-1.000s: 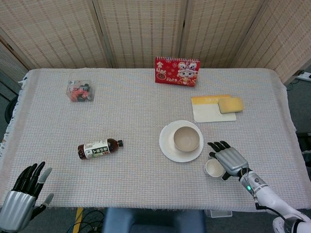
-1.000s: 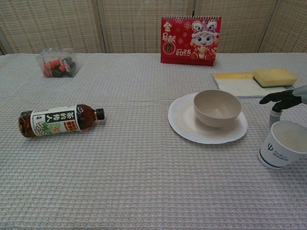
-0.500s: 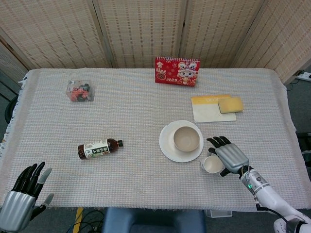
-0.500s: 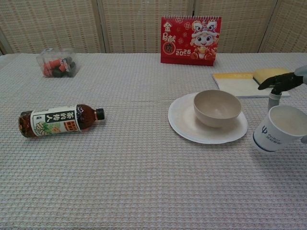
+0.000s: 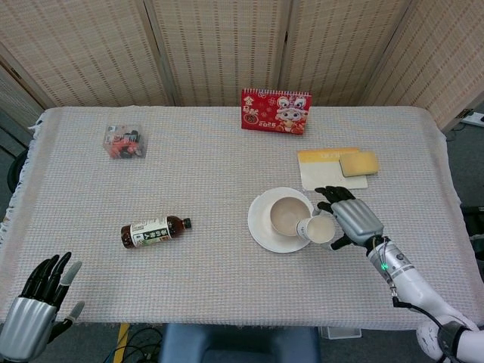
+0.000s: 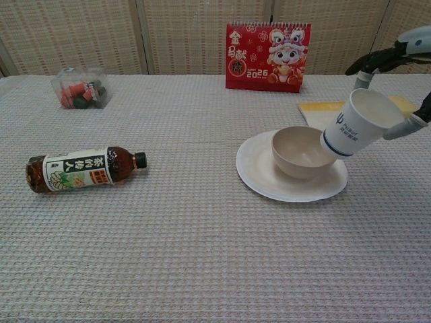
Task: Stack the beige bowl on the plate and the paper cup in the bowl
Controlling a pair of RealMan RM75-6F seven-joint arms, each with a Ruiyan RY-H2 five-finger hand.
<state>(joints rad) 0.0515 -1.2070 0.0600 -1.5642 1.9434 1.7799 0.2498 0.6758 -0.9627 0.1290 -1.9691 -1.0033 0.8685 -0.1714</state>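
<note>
The beige bowl (image 5: 289, 215) (image 6: 304, 151) sits upright on the white plate (image 5: 265, 231) (image 6: 262, 171), right of the table's middle. My right hand (image 5: 349, 217) (image 6: 404, 60) holds the white paper cup (image 5: 317, 229) (image 6: 357, 123) in the air, tilted, with its base over the bowl's right rim and its mouth facing up and right. My left hand (image 5: 38, 306) is held open in the air over the table's near left corner, far from these objects, and appears only in the head view.
A tea bottle (image 5: 154, 230) (image 6: 82, 168) lies on its side at left. A red calendar (image 5: 275, 111) (image 6: 269, 56) stands at the back. A sponge on a pad (image 5: 357, 162) lies behind the plate. A clear packet (image 5: 125, 141) (image 6: 79, 89) sits far left.
My right hand has lifted the paper cup off the table and carried it left and up, tilting it over the bowl's right rim. The left hand has stayed still.
</note>
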